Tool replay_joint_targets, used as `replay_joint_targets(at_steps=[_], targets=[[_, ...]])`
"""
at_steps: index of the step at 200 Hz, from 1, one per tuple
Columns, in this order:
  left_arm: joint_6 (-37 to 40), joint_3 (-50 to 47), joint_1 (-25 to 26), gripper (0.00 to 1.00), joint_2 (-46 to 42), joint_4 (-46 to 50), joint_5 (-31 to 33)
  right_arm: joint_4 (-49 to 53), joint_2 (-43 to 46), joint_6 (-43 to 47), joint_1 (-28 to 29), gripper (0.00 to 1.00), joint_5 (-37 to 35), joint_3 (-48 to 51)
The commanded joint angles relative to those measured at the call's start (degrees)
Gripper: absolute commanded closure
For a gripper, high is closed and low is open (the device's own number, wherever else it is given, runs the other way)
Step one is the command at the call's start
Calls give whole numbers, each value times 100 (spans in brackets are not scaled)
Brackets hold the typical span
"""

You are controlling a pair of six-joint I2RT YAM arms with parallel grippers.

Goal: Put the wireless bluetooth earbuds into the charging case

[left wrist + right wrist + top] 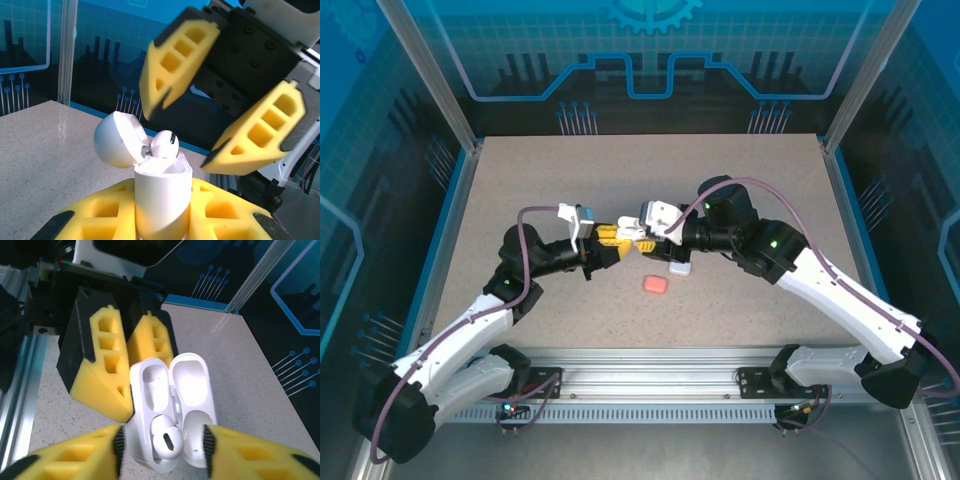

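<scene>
— Where is the charging case (pixel 162 200) held?

— It is gripped tight by the jaws of the left gripper (pixel 608 243). Its lid (pixel 117 140) is swung open to one side.

— And the earbud (pixel 164 145)?

— It is seated in one hole of the case, with its round head poking out. The other hole (pixel 152 385) looks empty.

— How is the right gripper (pixel 182 132) set?

— Its jaws are spread apart, and nothing is held. The case's open top is pointed at them, with the earbud right between. A push sideways, toward the left gripper, is likely needed.

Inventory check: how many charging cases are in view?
3: open white case in the left gripper, second white case and pink case on the table; arms may hide others.
</scene>
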State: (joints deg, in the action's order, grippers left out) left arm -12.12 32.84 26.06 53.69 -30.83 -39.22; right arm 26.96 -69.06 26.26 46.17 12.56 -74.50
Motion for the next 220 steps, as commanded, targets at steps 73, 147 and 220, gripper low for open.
replay_joint_targets(at_steps=[73,147,220], targets=[[454,-197,21,100,-703,203,1053,33,290,-2755,-1432,23,-631,137],[588,-169,19,100,-1373,772,1162,-147,-2384,-3306,-1428,33,-390,-10],[558,-189,21,100,-1456,884,1165,189,-4750,-3136,-1028,43,15,-1432]])
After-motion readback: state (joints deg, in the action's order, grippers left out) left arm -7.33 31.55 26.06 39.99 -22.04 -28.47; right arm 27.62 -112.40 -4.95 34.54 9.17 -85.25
